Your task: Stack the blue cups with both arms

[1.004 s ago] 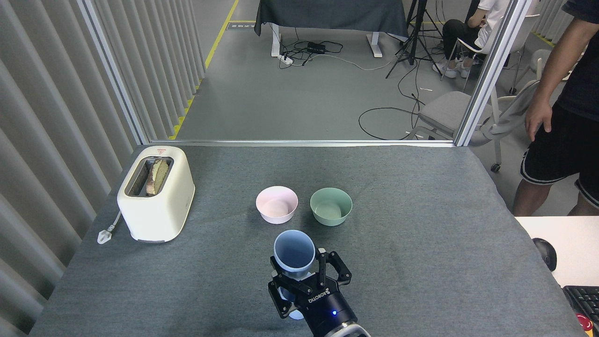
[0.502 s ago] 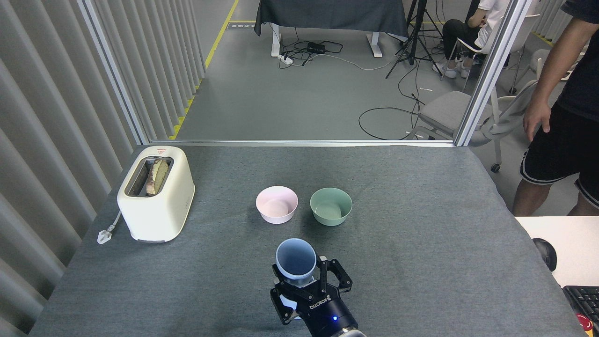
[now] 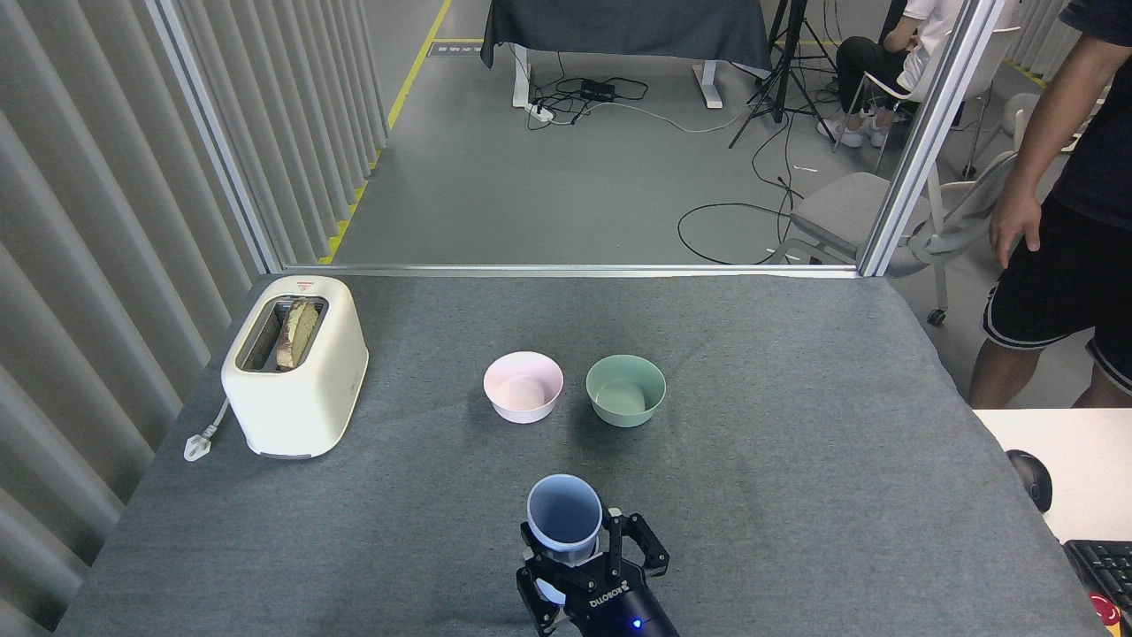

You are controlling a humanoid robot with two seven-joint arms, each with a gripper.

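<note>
Grey table (image 3: pixel 796 425): two stacked blue cups (image 3: pixel 563 518), two bowls (image 3: pixel 523 386).

Cups (image 3: pixel 563 513) pale periwinkle blue, plain. Gripper (image 3: pixel 591 566) black, white lettering, small blue light. Bowl at 11 o'clock of cups (image 3: pixel 523 387) pale pink; bowl at 1 o'clock (image 3: pixel 625 390) mint green. Toaster (image 3: pixel 295 377) cream, red mark on top. Tablecloth (image 3: pixel 796 460) dark grey, felt-like. Floor line (image 3: pixel 416 62) yellow.
</note>
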